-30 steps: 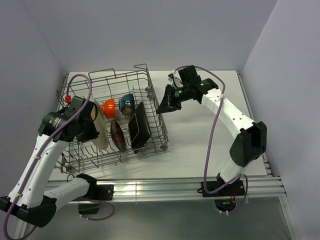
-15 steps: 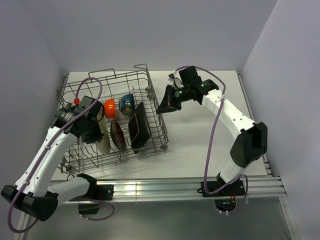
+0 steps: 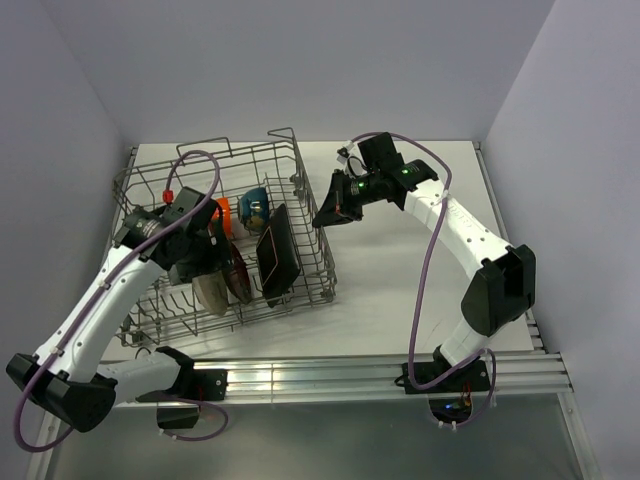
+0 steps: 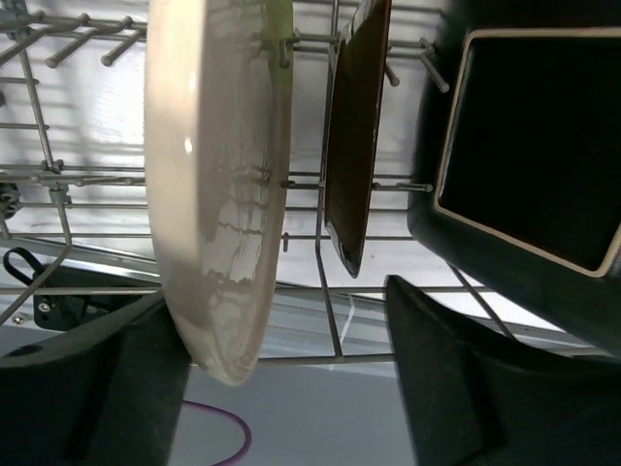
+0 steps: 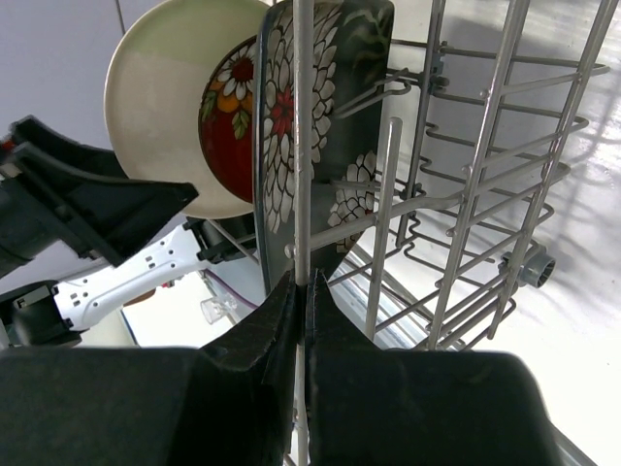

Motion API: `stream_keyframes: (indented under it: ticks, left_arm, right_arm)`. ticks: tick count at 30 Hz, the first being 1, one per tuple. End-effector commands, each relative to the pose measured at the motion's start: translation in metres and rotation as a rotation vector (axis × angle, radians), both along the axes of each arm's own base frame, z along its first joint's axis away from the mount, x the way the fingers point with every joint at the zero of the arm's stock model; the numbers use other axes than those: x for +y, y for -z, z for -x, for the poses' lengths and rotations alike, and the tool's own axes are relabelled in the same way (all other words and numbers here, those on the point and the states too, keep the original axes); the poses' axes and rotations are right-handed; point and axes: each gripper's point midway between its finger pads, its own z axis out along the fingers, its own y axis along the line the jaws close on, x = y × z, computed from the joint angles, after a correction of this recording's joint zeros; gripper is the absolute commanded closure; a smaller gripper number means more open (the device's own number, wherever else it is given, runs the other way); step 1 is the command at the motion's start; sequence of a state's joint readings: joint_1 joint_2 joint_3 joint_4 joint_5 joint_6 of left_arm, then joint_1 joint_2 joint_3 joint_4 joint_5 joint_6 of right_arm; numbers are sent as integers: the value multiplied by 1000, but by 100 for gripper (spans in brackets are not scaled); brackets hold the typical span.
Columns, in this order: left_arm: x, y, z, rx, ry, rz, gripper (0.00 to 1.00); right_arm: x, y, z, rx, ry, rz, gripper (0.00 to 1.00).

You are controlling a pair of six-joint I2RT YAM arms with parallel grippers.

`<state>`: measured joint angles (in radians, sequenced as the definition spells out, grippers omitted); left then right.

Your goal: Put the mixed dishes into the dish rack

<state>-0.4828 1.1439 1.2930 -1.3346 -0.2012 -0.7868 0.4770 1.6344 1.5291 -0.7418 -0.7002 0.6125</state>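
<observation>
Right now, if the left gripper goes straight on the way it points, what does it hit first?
Probably the pale green-cream plate, which stands on edge between the fingers of the open left gripper. Beyond it lie the wires of the dish rack; depth is hard to judge.

White arm links point(image 3: 92, 308), black joints point(image 3: 500, 285), looping purple cables point(image 3: 420, 300), small green lights point(image 3: 404, 170).

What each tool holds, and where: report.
The right tool pinches an upright side wire of the dish rack; left tool is open around the cream plate, holding nothing.
</observation>
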Motion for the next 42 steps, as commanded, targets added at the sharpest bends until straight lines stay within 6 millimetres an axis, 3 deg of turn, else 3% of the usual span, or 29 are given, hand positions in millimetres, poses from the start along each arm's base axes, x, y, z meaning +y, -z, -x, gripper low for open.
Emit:
stream_keyframes:
  ticks: [1, 2, 6, 13, 17, 20, 24, 25, 30, 34, 36, 42]
  left_arm:
    - [-1, -42, -18, -159, -69, 49, 14]
    - [4, -49, -16, -176, -88, 42, 1]
    - [23, -86, -20, -307, -183, 33, 1]
    - [41, -107, -8, -430, -338, 118, 1]
    - [48, -149, -8, -593, -376, 205, 1]
    - [39, -177, -12, -682, -338, 292, 1]
    - [19, -185, -20, -688, -268, 362, 1]
    - [14, -184, -22, -680, -255, 373, 1]
    - [-8, -186, -24, -670, -190, 473, 1]
    - [-12, -188, -22, -680, -180, 512, 1]
    - [-13, -186, -21, -673, -182, 517, 1]
    - [-13, -184, -18, -675, -181, 528, 1]
  right_arm:
    - [-9, 19, 8, 9, 0, 74, 100]
    - [-8, 19, 9, 11, -5, 75, 100]
    - [-1, 17, 14, 10, -26, 75, 100]
    - [21, 14, 38, 58, -109, 45, 100]
    - [44, -1, 59, 138, -166, -96, 100]
    - [53, -8, 57, 188, -139, -148, 100]
    - [67, -20, 50, 240, -87, -243, 100]
    - [73, -31, 45, 253, -56, -293, 100]
    - [84, -40, 30, 367, 55, -399, 100]
    - [84, -44, 19, 426, 169, -490, 100]
    - [83, -37, 13, 475, 222, -535, 100]
    - [80, -36, 10, 488, 253, -599, 100]
